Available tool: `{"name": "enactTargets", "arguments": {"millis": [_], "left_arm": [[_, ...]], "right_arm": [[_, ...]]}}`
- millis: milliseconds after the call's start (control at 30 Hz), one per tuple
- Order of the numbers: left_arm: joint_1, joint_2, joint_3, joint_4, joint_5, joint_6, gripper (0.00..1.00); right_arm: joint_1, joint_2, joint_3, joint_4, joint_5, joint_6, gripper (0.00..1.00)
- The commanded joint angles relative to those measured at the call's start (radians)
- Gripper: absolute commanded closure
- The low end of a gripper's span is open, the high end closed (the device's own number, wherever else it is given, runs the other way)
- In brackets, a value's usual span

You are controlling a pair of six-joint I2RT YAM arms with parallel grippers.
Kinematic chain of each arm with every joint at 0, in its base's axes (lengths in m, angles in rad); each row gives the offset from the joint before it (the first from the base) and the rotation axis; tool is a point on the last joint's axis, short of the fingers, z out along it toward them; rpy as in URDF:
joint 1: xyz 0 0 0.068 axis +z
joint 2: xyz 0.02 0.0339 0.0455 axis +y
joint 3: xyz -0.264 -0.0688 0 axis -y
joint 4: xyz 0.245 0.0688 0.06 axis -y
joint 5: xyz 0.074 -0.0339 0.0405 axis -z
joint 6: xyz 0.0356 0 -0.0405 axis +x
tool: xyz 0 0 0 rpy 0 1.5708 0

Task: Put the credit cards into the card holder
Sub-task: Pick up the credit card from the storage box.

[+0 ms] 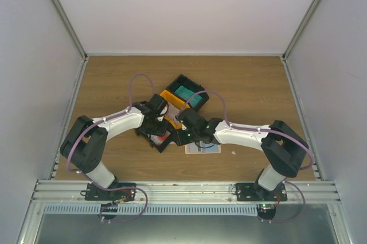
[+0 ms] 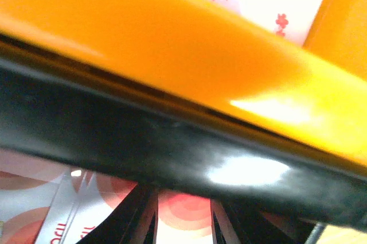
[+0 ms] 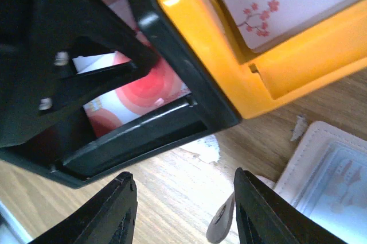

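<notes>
Hovering beside the black tray (image 3: 137, 135), the right pincer (image 3: 183, 178) stands open.

- The wooden table (image 1: 246, 83) carries the joined black and orange trays (image 3: 195, 43), just ahead of the right gripper (image 3: 182, 198).
- The card holder (image 3: 327, 181) lies open, right of that gripper.
- A white scrap (image 3: 200, 147) lies between gripper and trays.

orange tray (image 2: 172, 49), black tray (image 2: 114, 135): glossy smooth plastic (strong glare). table (image 3: 166, 192): matt wood grain. card holder (image 3: 298, 158): matt, stitched.
</notes>
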Motion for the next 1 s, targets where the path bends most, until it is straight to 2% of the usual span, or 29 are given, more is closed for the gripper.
{"name": "enactTargets", "arguments": {"millis": [0, 200, 433, 533, 667, 833, 967], "left_arm": [[-0.002, -0.034, -0.011, 0.013, 0.06, 0.0, 0.72], [-0.002, -0.048, -0.023, 0.017, 0.076, -0.001, 0.73], [-0.002, -0.004, -0.01, 0.002, -0.07, -0.028, 0.5], [-0.002, 0.02, -0.005, 0.013, -0.071, -0.026, 0.46], [-0.002, 0.051, -0.006, 0.026, -0.062, -0.018, 0.47], [-0.002, 0.039, -0.01, 0.024, -0.003, -0.016, 0.61], [-0.004, -0.014, -0.009, 0.014, 0.054, -0.016, 0.65]], "right_arm": [[0.004, 0.047, 0.018, -0.034, 0.054, 0.038, 0.53], [0.004, 0.092, 0.036, -0.028, 0.027, 0.005, 0.56], [0.004, 0.106, 0.043, -0.02, 0.021, -0.006, 0.56], [0.004, 0.109, 0.042, -0.017, 0.018, -0.009, 0.56], [0.004, 0.12, 0.052, -0.014, 0.011, -0.017, 0.56], [0.004, 0.134, 0.066, -0.013, 0.007, -0.022, 0.56], [0.004, 0.142, 0.073, -0.01, 0.005, -0.02, 0.56]]}}
